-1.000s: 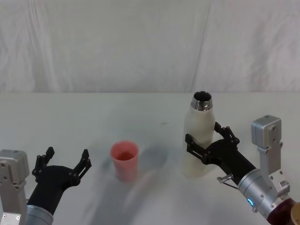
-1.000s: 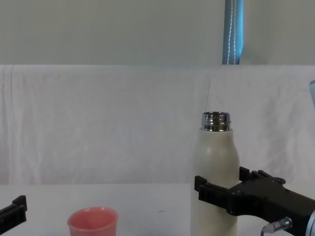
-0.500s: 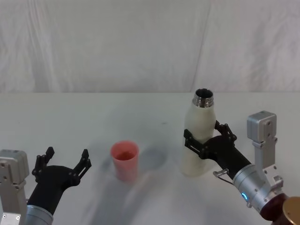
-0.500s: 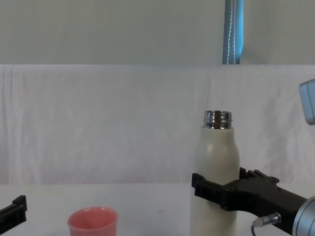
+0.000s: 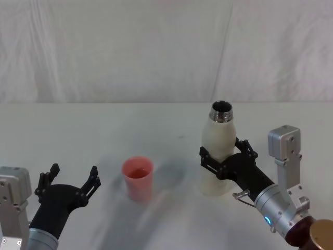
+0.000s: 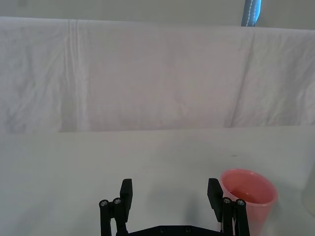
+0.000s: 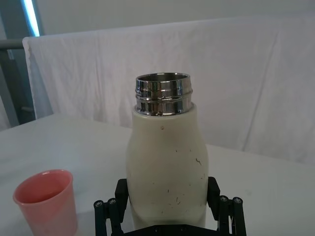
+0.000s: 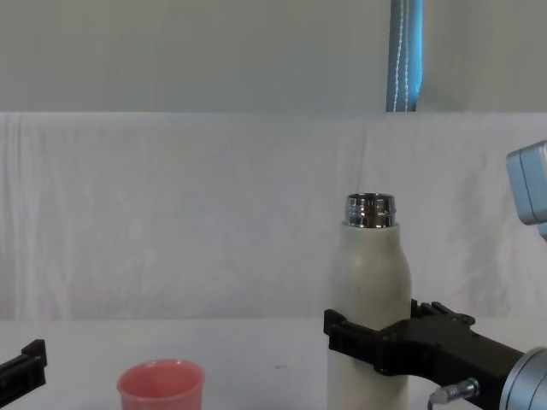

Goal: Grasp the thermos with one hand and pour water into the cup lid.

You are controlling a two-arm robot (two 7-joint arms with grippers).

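Toward the worktop's (image 5: 78,130) right side, the right gripper (image 5: 225,160) stands open around the upright thermos's lower body, the cup lid (image 5: 138,178) standing well apart near the front edge beside the spread-fingered left gripper (image 5: 70,179).

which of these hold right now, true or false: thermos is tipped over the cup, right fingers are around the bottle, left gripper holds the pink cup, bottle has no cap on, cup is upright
1. The tall cream-white matte thermos is tipped over the cup. False: it stands upright, apart from the cup.
2. The right gripper has its fingers on either side of the thermos body. True.
3. The left gripper holds the small salmon-pink plastic cup lid. False: its fingers are open, beside the cup, holding nothing.
4. The thermos has no cap; its shiny steel neck is open. True.
5. The cup lid stands upright on the white table. True.
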